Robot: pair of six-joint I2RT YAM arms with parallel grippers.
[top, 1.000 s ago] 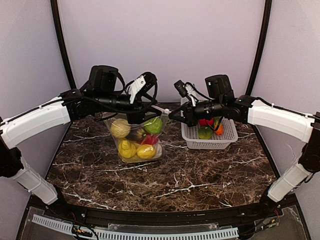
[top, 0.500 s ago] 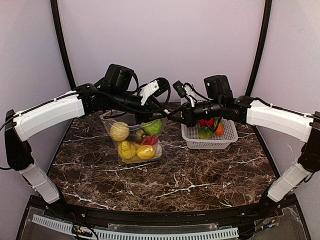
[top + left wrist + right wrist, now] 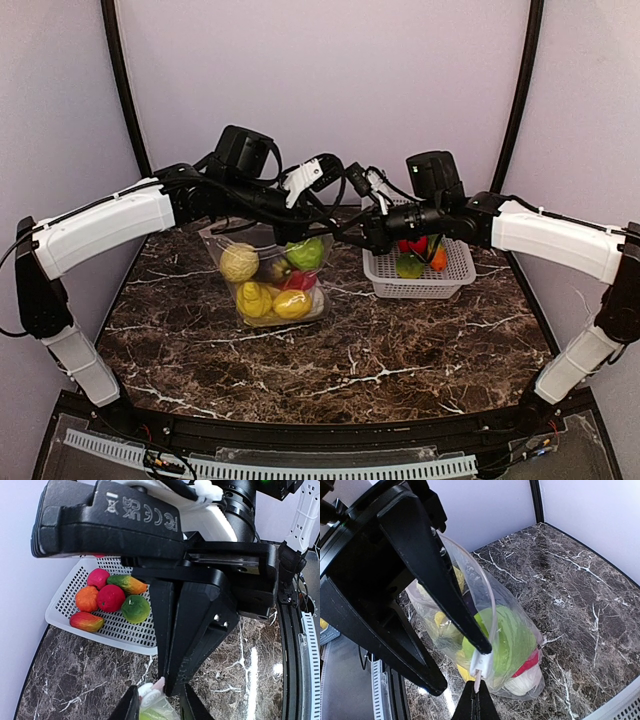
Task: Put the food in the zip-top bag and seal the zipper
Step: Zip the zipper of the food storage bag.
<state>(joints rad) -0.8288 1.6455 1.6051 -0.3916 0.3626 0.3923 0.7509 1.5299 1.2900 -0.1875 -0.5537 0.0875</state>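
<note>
The zip-top bag (image 3: 268, 272) stands at centre left, holding yellow, green, red and dark food; it also shows in the right wrist view (image 3: 520, 645). My right gripper (image 3: 352, 230) is shut on the pinkish end of the zipper (image 3: 478, 684) at the bag's right top corner. My left gripper (image 3: 333, 208) is at that same corner, its fingers (image 3: 445, 590) apart. They sit either side of the white slider (image 3: 146, 692), which lies against one fingertip. More food (image 3: 412, 262), red, green and orange, lies in the white basket (image 3: 455, 272).
The basket (image 3: 125, 635) sits at the back right, close behind the two grippers. Both arms meet over the back middle of the marble table (image 3: 350, 350). The pale back wall is close behind them.
My left gripper has moved right along the bag's mouth, from above its middle to the right corner next to the right gripper. The right gripper has stayed put.
</note>
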